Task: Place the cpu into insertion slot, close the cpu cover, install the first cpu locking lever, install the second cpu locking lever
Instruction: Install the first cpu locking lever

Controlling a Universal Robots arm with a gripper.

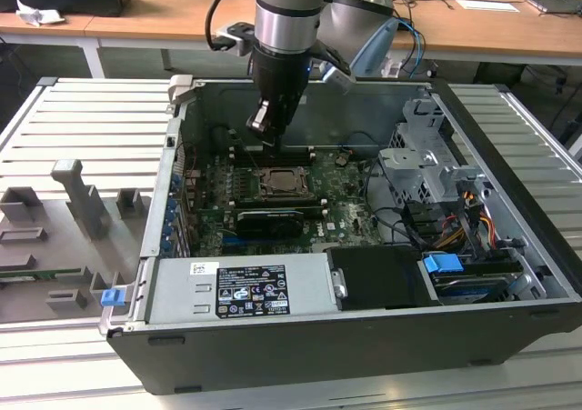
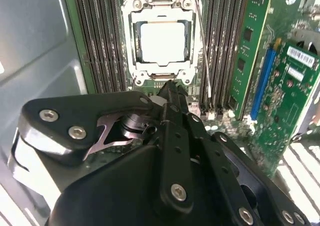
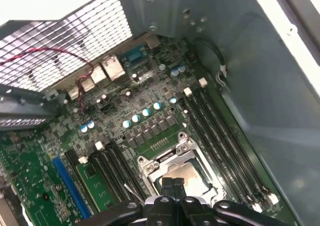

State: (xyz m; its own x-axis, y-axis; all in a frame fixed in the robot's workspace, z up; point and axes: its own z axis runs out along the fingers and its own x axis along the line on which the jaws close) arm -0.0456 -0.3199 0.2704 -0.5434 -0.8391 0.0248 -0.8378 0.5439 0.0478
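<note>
The cpu (image 2: 162,41), a pale square chip, lies in the insertion slot (image 2: 134,45) on the green board. The silvery cpu cover (image 2: 161,4) lies flat around it as a frame. A thin metal locking lever (image 2: 204,55) runs along one side of the socket. My gripper (image 2: 170,87) hovers just off the socket's edge, its black fingers pressed together and holding nothing. In the first wrist view the gripper (image 3: 172,182) sits over the cpu (image 3: 187,176). In the exterior view the gripper (image 1: 270,137) hangs above and behind the socket (image 1: 285,183).
Black memory slots (image 2: 97,35) flank the socket on both sides. A green card with a blue connector (image 2: 262,80) stands beside them. The open case wall (image 1: 300,105) rises behind the arm; a drive cage and cables (image 1: 436,183) fill the exterior view's right.
</note>
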